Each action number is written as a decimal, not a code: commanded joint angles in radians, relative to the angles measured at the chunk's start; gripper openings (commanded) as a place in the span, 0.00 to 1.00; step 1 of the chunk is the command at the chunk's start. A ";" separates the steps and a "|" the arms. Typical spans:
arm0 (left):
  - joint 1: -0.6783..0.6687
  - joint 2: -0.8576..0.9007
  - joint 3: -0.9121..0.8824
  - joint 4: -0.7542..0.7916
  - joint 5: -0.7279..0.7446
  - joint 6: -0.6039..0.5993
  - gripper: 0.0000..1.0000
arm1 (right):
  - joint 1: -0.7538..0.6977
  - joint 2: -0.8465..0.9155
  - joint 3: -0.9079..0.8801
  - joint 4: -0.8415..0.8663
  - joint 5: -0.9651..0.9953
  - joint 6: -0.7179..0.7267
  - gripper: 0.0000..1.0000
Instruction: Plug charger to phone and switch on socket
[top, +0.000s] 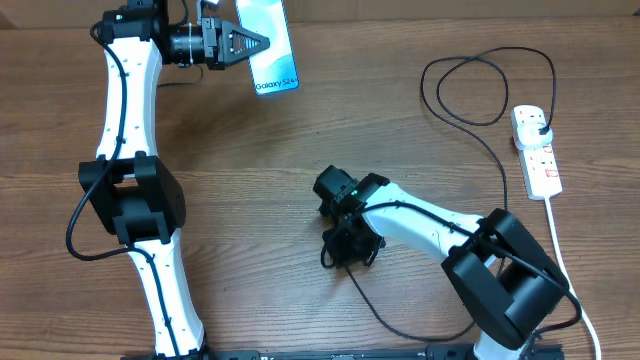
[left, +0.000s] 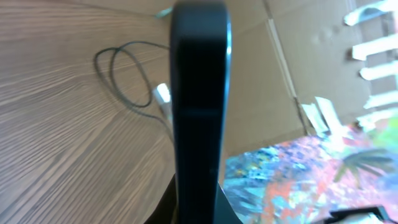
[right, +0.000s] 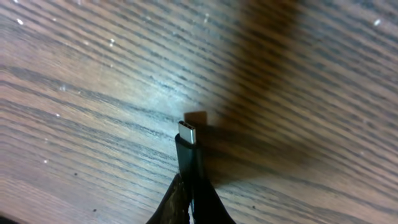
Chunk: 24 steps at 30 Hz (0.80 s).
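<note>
Free table (top: 300, 140) centre — charger (top: 424, 85) loop perhaps blocks socket (top: 538, 152).

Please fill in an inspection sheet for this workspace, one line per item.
Surface: wooden table, nothing spilled.
Job's things: phone in the left gripper, screen lit; socket lying at the right; charger plugged into it.
Clutter: nothing seen.
Grippers: left gripper, fingers shut on the phone; right gripper, fingers shut on the charger's connector.
Cables: charger looped beside the socket; thick white cord runs to the near edge.
Surroundings: cardboard behind the table, a blurred colourful area beyond.
</note>
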 joint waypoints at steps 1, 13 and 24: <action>0.004 -0.042 0.016 0.019 0.138 0.013 0.04 | -0.059 0.009 0.042 0.039 -0.155 -0.035 0.04; 0.004 -0.042 0.016 0.069 0.138 -0.193 0.04 | -0.295 -0.162 0.076 0.188 -0.658 -0.056 0.04; -0.045 -0.050 0.017 0.450 0.138 -0.813 0.04 | -0.348 -0.179 0.076 0.226 -0.820 -0.052 0.04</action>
